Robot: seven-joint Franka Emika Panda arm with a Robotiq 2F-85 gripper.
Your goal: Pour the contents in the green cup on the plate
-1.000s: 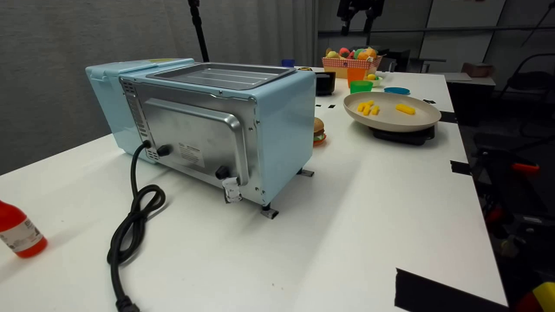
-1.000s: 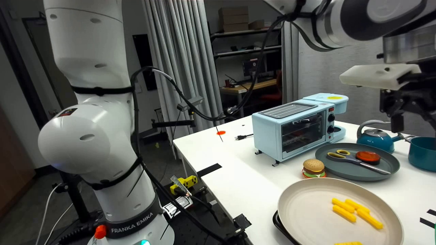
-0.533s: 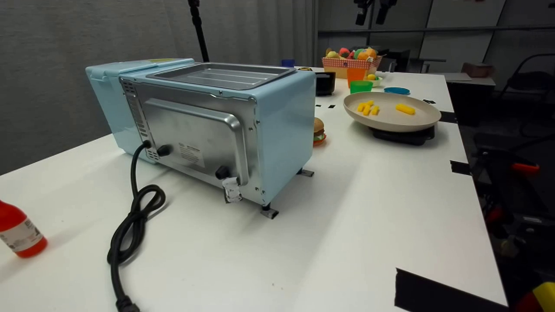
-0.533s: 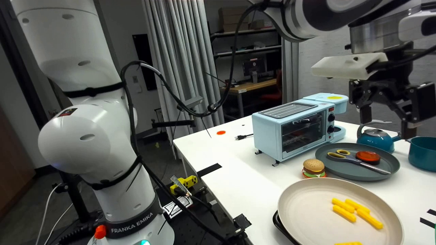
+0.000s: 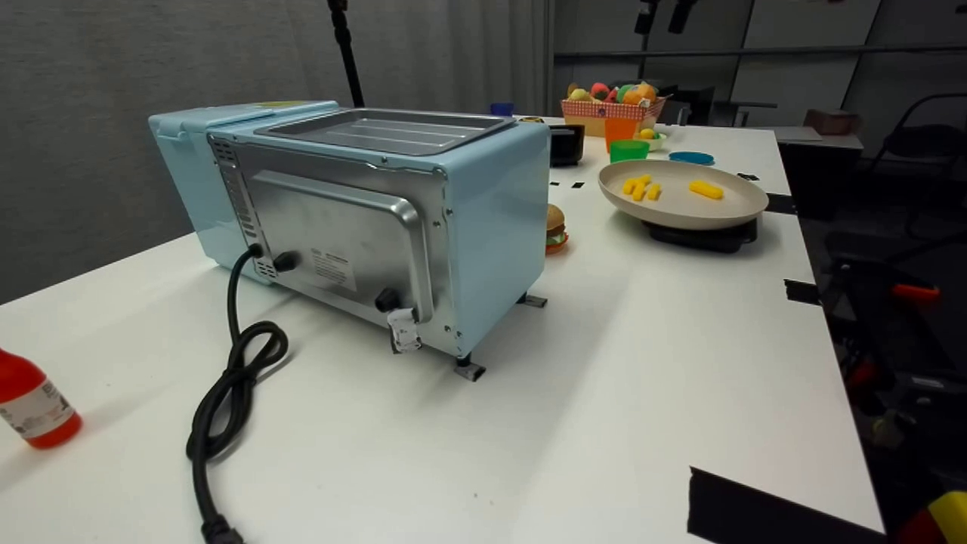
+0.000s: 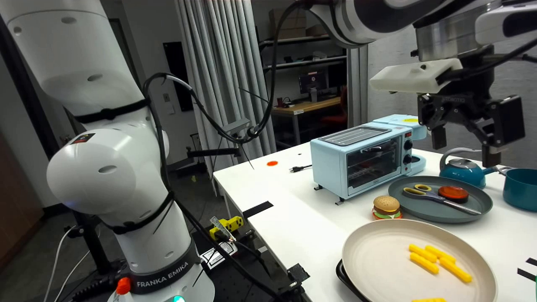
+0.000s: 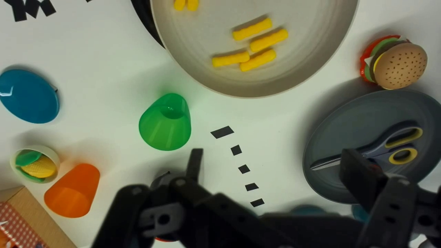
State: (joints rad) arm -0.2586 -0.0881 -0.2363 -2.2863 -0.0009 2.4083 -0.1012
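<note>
The green cup (image 7: 165,127) stands upright on the table beside the plate, also in an exterior view (image 5: 628,150); no yellow pieces show in it. The contents, small yellow pieces (image 7: 268,40), lie on the beige plate (image 7: 206,41), several in one group and others apart. Plate (image 6: 377,260) and yellow pieces (image 6: 423,263) show in both exterior views (image 5: 668,211) (image 5: 641,189). My gripper (image 7: 272,153) is open and empty, high above the table, its tips apart from cup and plate. It hangs above the grey plate's area in an exterior view (image 6: 465,147).
The plate rests on a black base (image 5: 702,236). Around are an orange cup (image 7: 72,191), blue lid (image 7: 30,96), fruit basket (image 5: 604,121), toy burger (image 7: 396,63), grey plate (image 7: 330,127) with scissors, teal kettle (image 6: 463,172), teal pot (image 6: 520,191) and light-blue oven (image 6: 331,167).
My open gripper has moved up and back toward the robot's base, leftward in an exterior view. The cup, plate and yellow pieces have not moved.
</note>
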